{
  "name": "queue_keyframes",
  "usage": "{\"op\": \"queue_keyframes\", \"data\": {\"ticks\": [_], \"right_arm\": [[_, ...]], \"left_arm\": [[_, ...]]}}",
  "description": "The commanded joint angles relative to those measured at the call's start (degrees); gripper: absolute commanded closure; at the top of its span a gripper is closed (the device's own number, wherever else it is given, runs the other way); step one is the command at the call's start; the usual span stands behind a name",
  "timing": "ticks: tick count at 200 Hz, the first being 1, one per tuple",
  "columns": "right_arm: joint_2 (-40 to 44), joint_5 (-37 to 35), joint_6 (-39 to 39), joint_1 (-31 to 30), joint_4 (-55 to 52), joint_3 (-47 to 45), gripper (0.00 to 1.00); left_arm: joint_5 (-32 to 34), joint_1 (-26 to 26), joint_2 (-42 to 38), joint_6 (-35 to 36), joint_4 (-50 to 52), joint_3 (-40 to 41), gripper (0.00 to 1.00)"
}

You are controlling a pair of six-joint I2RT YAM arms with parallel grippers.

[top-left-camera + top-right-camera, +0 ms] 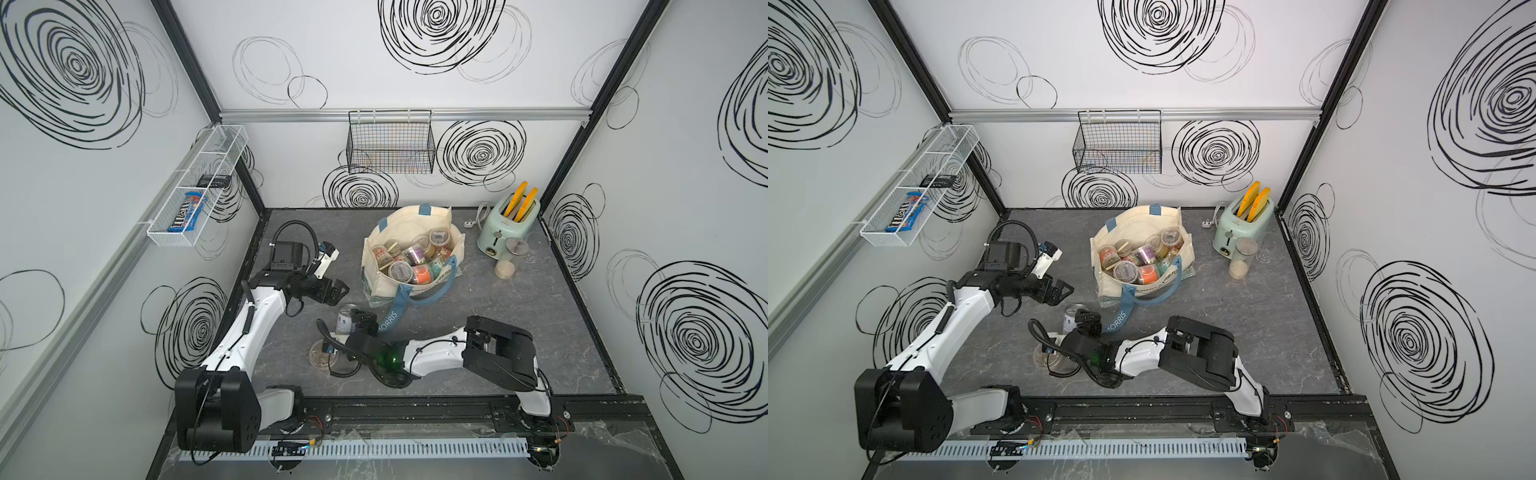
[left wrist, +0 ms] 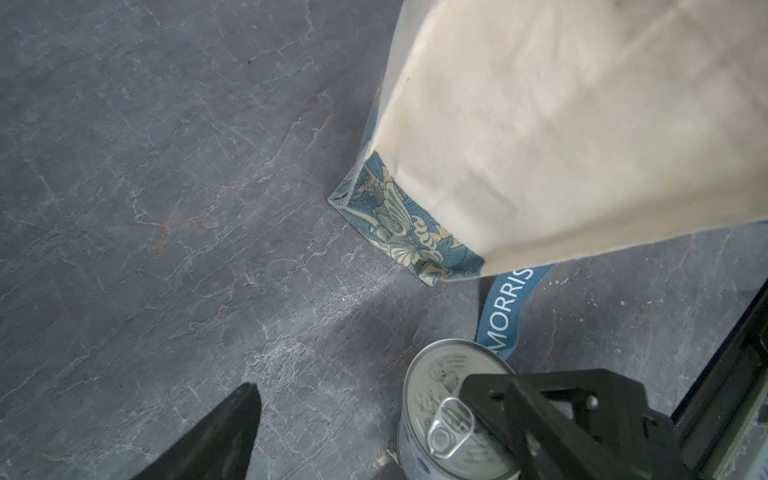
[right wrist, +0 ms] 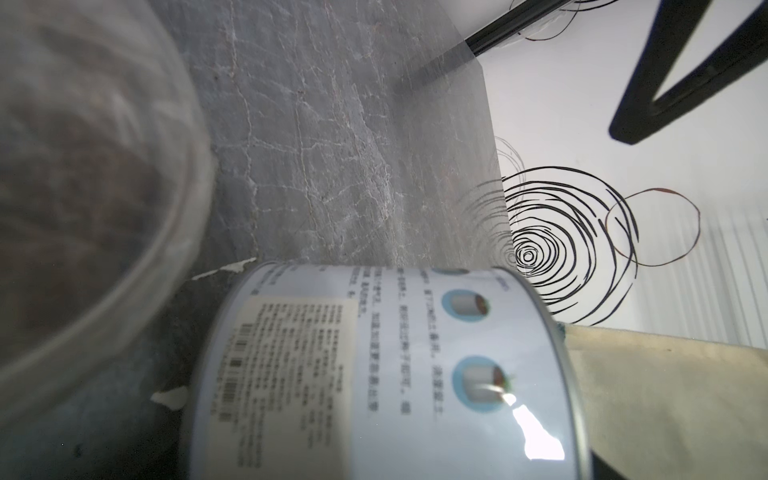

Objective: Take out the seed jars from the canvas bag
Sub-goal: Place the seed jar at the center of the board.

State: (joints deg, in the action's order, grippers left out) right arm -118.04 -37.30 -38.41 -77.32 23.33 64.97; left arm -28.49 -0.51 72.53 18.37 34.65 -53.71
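Seed jars point(image 1: 411, 259) fill the canvas bag point(image 1: 380, 291); tin can point(image 1: 345, 320) stands nearby.

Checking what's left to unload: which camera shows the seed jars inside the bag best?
The top views: both look down into the open canvas bag, seed jars piled in plain sight. Left wrist shows only the bag's outer wall; right wrist only a strip of canvas.
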Motion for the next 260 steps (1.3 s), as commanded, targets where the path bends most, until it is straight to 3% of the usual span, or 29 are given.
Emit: {"op": "queue_keyframes", "data": {"ticks": [1, 122, 260], "right_arm": [[0.76, 1.9, -0.34, 0.27, -2.54, -0.37, 0.08], [4.04, 5.21, 0.31, -0.57, -8.45, -0.99, 0.02], [8.97, 8.63, 2.07, -1.96, -16.04, 0.75, 0.03]], "left_arm": [[-0.94, -0.45, 0.35, 2.57, 0.71, 1.44, 0.04], [-0.91, -0.37, 0.42, 9.16, 0.49, 5.5, 0.04], [-1.77, -1.95, -0.25, 14.13, 3.59, 6.14, 0.04]]}}
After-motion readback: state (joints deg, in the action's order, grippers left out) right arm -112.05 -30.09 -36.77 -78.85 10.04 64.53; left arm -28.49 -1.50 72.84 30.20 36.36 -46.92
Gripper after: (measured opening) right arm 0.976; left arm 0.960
